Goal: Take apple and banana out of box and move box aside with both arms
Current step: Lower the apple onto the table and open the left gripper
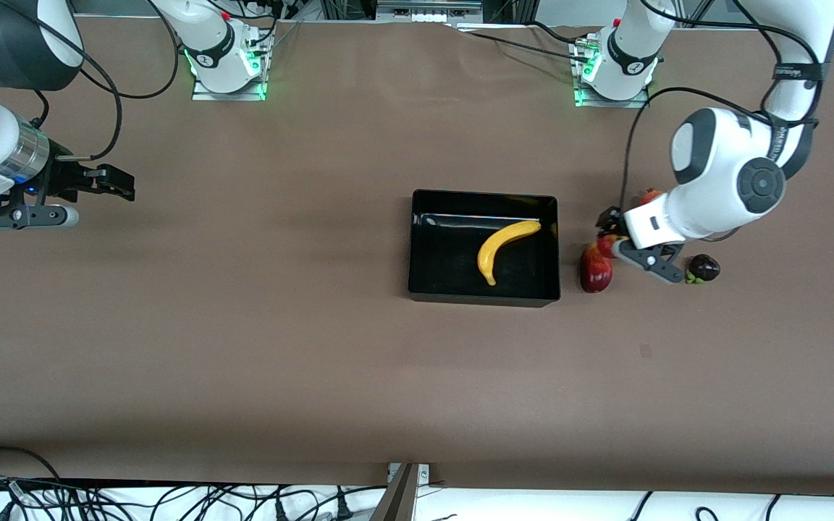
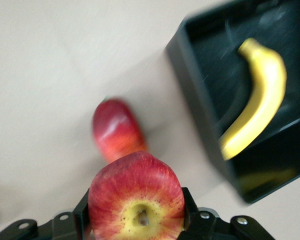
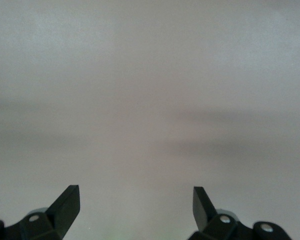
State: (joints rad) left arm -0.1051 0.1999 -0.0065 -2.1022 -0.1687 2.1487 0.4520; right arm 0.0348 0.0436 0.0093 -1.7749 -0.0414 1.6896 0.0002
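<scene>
The apple (image 2: 136,197) is out of the box (image 1: 431,278) and pinched between the left gripper's (image 2: 136,220) fingers, hanging over the table just beside the box at the left arm's end, above an elongated red fruit (image 1: 595,271). It looks firm and smooth-skinned, so a squeeze across its widest part — as it is held here, dimple toward the wrist camera — seems a sound grip; being round, it would likely roll if let go from any height.

The banana (image 1: 504,247) lies in the box, curved, one tip toward the wall nearest the robots. I would judge it light but a touch slippery, best taken across the middle of its curve where it is narrow enough for the fingers.

The box itself is shallow with thin, glossy walls — probably light and apt to skid, so a wall at each end for each arm makes sense.

A dark round fruit (image 1: 704,268) sits near the left gripper. The right gripper (image 1: 102,182) waits with fingers spread wide over bare table at the right arm's end.
</scene>
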